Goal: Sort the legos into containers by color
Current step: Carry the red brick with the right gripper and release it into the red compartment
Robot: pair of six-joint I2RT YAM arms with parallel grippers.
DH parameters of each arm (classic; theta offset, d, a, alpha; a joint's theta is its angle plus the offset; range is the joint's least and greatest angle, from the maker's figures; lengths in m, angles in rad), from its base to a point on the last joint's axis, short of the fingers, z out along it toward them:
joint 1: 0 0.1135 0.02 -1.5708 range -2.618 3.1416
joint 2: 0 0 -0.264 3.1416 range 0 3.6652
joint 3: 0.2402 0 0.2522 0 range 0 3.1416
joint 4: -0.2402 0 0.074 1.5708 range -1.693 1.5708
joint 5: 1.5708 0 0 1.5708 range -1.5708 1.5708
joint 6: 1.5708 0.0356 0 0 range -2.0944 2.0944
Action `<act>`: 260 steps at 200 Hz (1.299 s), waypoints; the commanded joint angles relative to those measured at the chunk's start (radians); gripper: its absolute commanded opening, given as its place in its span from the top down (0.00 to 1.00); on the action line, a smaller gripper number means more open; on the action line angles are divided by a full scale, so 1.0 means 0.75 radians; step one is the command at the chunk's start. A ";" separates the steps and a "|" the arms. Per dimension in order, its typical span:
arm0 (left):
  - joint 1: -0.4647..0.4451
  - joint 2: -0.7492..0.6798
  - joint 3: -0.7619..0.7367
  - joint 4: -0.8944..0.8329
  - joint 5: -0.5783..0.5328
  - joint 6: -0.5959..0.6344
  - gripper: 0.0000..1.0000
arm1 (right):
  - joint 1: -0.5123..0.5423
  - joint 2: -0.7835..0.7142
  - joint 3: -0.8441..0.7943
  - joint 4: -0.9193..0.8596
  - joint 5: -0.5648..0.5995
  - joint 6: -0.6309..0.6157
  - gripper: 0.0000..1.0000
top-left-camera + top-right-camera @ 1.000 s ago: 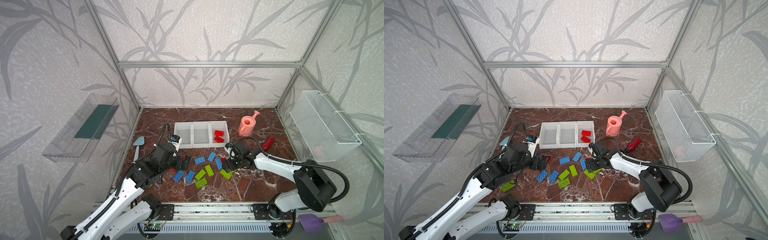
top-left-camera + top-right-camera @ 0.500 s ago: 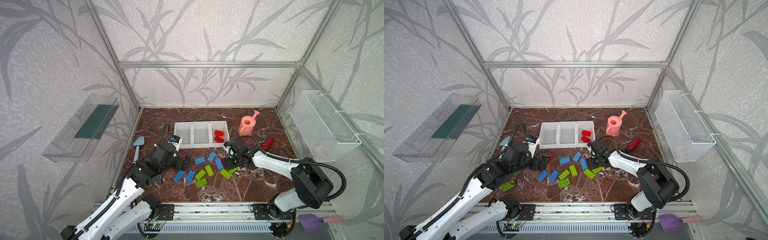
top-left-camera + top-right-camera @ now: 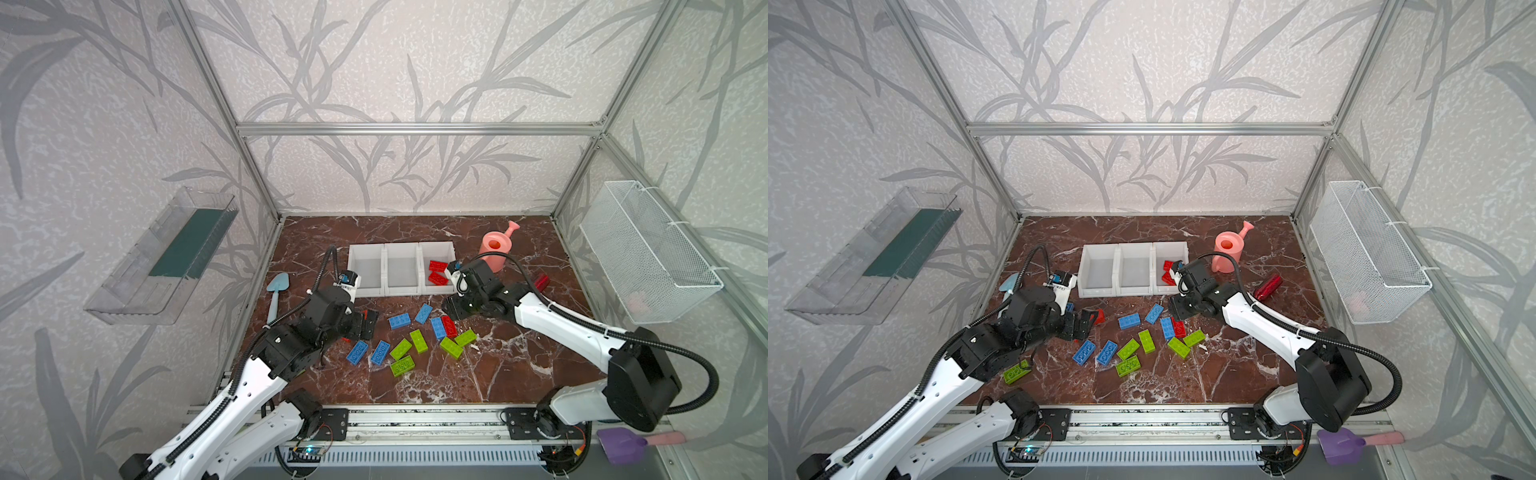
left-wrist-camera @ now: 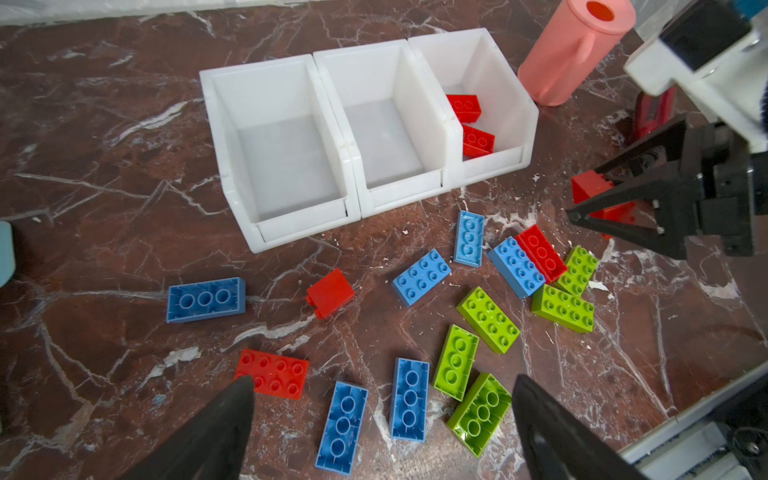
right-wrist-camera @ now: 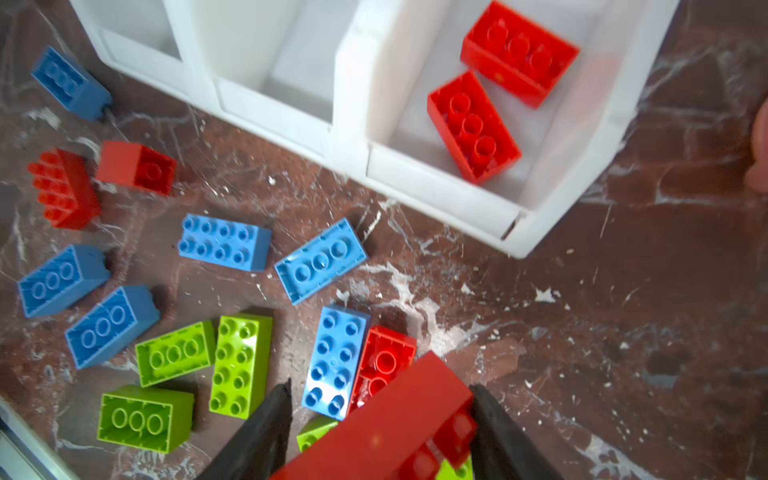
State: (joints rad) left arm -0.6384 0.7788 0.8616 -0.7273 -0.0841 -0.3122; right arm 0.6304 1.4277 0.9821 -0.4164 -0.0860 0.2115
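The legos [image 4: 422,277] are red, blue and lime, the containers [image 4: 255,68] white, the tabletop [image 4: 104,166] maroon with white veins.

arms [image 3: 552,321]: white links, black joints | cables [image 3: 702,372]: black corrugated | fingers [image 4: 216,432]: black (tapered)
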 commanded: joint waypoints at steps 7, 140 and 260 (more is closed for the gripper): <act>0.007 -0.044 -0.012 -0.017 -0.113 -0.026 0.01 | 0.000 0.096 0.192 -0.059 0.036 -0.033 0.46; 0.009 -0.072 -0.020 -0.028 -0.177 -0.019 0.01 | -0.138 0.675 0.808 -0.140 0.018 -0.028 0.43; 0.010 -0.015 0.001 -0.078 -0.311 -0.085 0.01 | -0.143 0.535 0.755 -0.091 0.065 -0.082 0.07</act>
State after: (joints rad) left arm -0.6384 0.7593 0.8608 -0.7521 -0.2527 -0.3401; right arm 0.5194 1.9343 1.5883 -0.4984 -0.0441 0.1734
